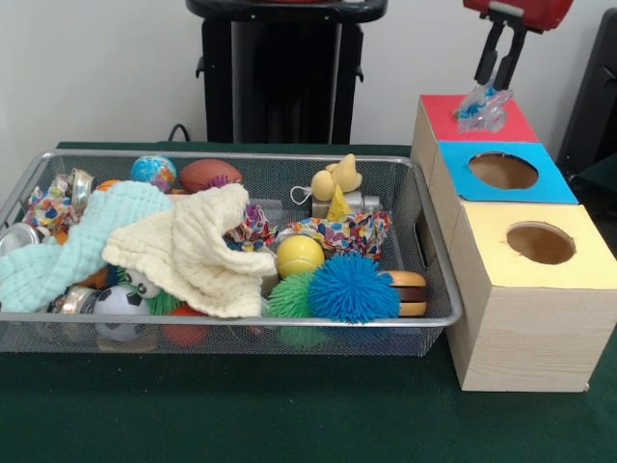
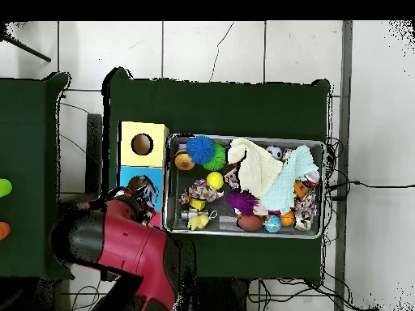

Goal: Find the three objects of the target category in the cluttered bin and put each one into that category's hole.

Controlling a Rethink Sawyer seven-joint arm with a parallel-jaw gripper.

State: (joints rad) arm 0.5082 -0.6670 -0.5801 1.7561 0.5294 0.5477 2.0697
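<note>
The claw (image 1: 496,75) hangs over the blue-topped box, its two dark fingers (image 1: 489,58) drawn close together and pinching the top of a wrinkly see-through bottle (image 1: 482,108) with a blue label. The bottle's crumpled body hangs in the air above the blue face. The red-topped box heads a row of three pale wooden boxes standing flush: next the blue face with its round hole (image 1: 502,171), then the yellow one (image 1: 541,243). Just beside them the bin (image 1: 439,318), shallow silver mesh with a thick rim, lies crowded with soft waffle cloths (image 1: 193,246), spiky rubber balls (image 1: 353,286), smooth balls and dented cans (image 1: 19,236). In front, the green tabletop (image 1: 241,415) lies bare.
</note>
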